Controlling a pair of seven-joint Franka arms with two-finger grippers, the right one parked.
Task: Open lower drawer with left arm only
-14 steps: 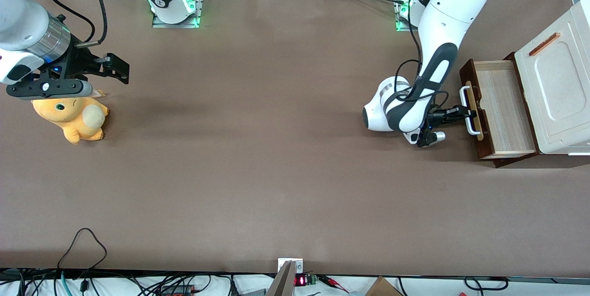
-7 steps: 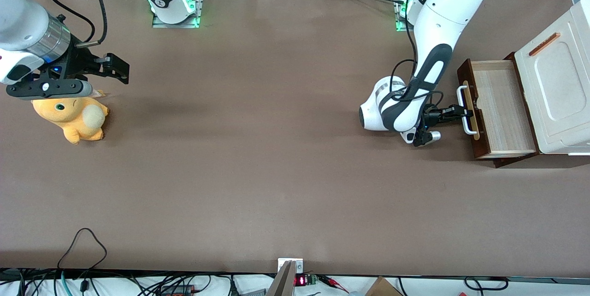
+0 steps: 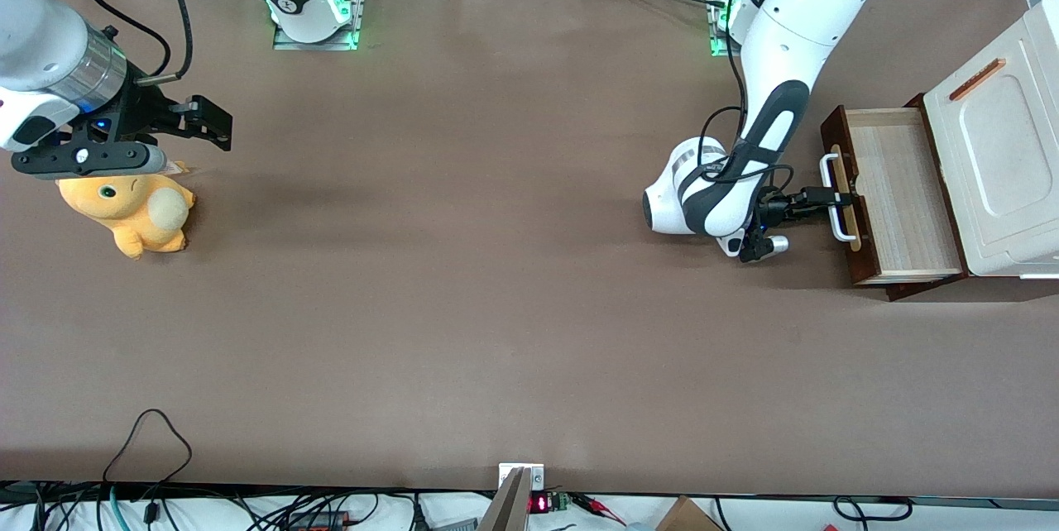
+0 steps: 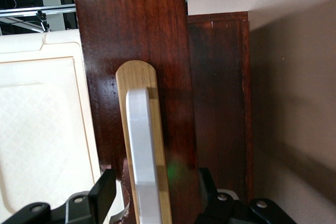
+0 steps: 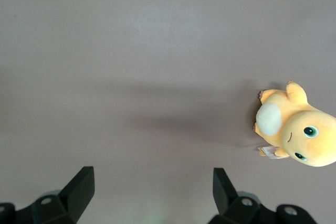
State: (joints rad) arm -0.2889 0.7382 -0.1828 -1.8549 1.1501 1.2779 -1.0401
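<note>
The lower drawer (image 3: 898, 192) stands pulled out of the white cabinet (image 3: 993, 150), and its pale wood inside shows. Its white bar handle (image 3: 826, 175) sits on a tan strip on the dark brown front. The left arm (image 3: 769, 126) reaches down in front of the drawer, with its black gripper (image 3: 836, 200) at the handle. In the left wrist view the gripper (image 4: 155, 187) is open. One finger (image 4: 102, 192) stands on each side of the handle (image 4: 140, 140) with a gap at both sides. The drawer front (image 4: 131, 30) fills the view ahead.
A second dark brown panel (image 4: 218, 103) lies beside the drawer front, and a dark base (image 3: 902, 291) juts out under the drawer. An orange strip (image 3: 976, 78) lies on the cabinet top. A yellow plush toy (image 3: 132, 212) lies toward the parked arm's end of the table.
The drawer slid a little further out of the cabinet with the gripper at its handle. In the last half second it hardly moved.
</note>
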